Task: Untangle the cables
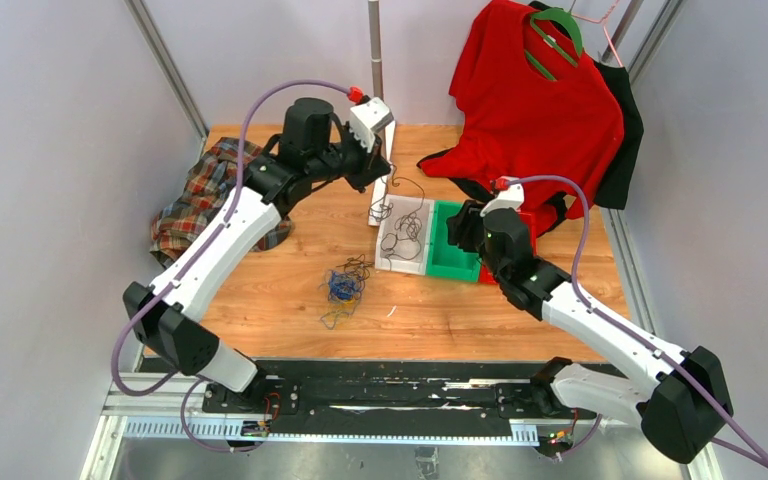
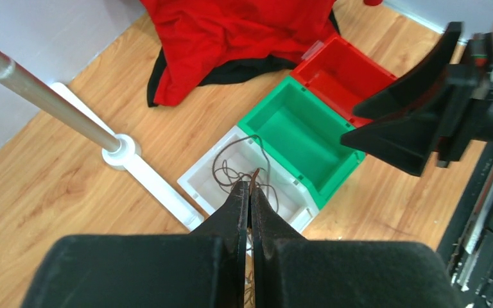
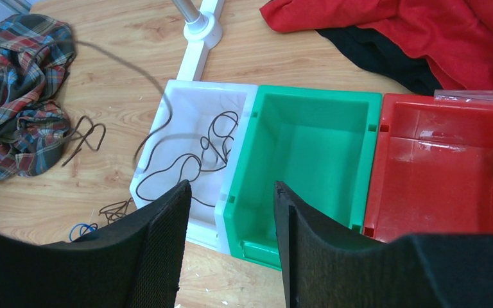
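The cables lie in two places on a varnished wooden table [image 1: 440, 315] with visible grain. A loose tangled wad [image 1: 343, 289] of hair-thin blue, yellow-orange and black loops sits on the bare boards near the middle. A single dark cable [image 1: 400, 233] coils in the white bin [image 3: 208, 85], and one strand rises from it to the left gripper [image 2: 250, 191], whose padded black fingers are pressed together on it. The right gripper [image 3: 231, 192] hangs over the seam between the white and green bins, fingers half open, with nothing between them. The white bin, a green bin [image 3: 308, 96] and a red bin [image 3: 436, 106] are glossy, hard-walled plastic boxes set side by side and touching. Behind them a metal pole [image 2: 45, 96] stands on a flat white base [image 2: 157, 186]. A crumpled plaid cloth [image 1: 205, 195] lies at the table's left, and a red shirt [image 1: 540, 105] on a green hanger [image 1: 560, 30] droops onto the far right corner. Plain pale walls enclose the table.
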